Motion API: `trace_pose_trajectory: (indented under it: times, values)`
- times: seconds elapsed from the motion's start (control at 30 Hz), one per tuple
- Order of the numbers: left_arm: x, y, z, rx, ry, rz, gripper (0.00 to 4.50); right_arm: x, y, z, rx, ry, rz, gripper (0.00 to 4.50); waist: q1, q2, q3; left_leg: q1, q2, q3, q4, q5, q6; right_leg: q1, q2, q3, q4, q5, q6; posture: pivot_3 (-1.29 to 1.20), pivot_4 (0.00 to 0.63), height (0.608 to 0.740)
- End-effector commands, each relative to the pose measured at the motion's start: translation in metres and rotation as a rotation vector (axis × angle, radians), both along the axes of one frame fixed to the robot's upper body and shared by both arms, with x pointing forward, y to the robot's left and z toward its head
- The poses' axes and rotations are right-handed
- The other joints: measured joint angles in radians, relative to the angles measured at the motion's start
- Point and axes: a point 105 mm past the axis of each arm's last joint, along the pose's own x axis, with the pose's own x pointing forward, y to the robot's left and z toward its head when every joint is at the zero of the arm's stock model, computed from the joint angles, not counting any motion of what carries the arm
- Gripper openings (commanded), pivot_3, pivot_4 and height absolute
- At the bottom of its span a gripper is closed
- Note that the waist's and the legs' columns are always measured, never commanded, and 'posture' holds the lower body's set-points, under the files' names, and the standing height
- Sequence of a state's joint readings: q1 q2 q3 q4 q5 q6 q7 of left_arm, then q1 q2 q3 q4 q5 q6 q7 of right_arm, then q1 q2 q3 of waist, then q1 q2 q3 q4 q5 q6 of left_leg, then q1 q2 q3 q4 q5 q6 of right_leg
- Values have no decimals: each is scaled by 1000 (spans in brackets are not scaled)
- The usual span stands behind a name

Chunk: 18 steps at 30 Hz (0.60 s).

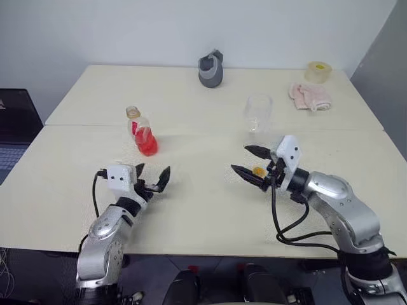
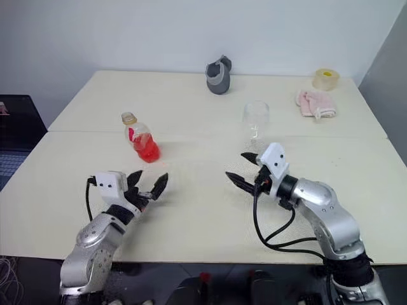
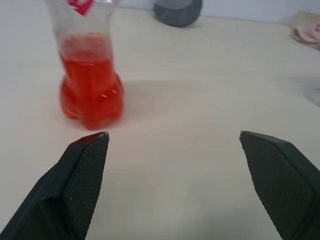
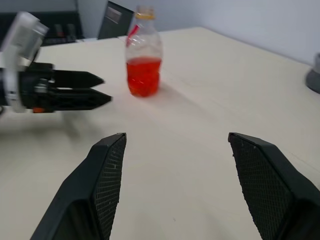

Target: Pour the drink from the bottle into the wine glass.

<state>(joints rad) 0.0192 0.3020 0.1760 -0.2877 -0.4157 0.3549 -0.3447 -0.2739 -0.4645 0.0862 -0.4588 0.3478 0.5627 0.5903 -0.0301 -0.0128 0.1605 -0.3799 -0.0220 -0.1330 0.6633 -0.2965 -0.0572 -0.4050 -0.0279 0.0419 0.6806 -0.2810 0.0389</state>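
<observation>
1. Toward the table's (image 1: 191,216) left edge: small clear plastic bottle (image 1: 144,135) of red drink (image 1: 146,143), upright, uncapped.
2. Past mid-table: tall clear wine glass (image 1: 257,114), fragile.
3. Left hand (image 1: 152,181) wide open, empty; right hand (image 1: 249,161) open, pinching nothing.
4. Probably light, slippery; best gripped around the waist.

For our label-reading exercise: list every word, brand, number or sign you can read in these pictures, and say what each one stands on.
No text can be read anywhere.
The bottle has a red-and-white label: any print on it is too small and blurred to read.
The wine glass, the grey object, the tape roll and the pink cloth show no lettering.
</observation>
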Motion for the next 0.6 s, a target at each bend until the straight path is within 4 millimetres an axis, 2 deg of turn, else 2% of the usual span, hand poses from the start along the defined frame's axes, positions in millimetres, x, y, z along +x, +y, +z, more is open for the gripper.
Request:
trace_pose_trajectory:
  times: [0.03,0.17,0.4,0.6]
  values:
    - [-13,-31,27,-10,-62,-199,4483,10,-22,-3,-22,-19,-168,3487,0,0,0,0,0,0,0,0,0,0,1,0,0,0,0,0,150,740]
    - [-25,-48,36,30,-83,-349,4483,23,-25,-13,16,12,-268,3487,-4,0,0,1,0,2,0,0,-1,0,3,2,0,0,0,0,150,740]
    - [-30,-52,49,71,-116,-481,4483,51,-32,-16,94,20,-404,3487,-2,1,0,1,0,4,-1,0,-1,0,4,2,0,0,0,0,150,740]
    - [-41,-55,47,70,-95,-564,4483,70,-33,-18,128,13,-439,3487,-3,1,0,1,0,4,-1,0,0,0,4,2,0,0,0,0,150,740]
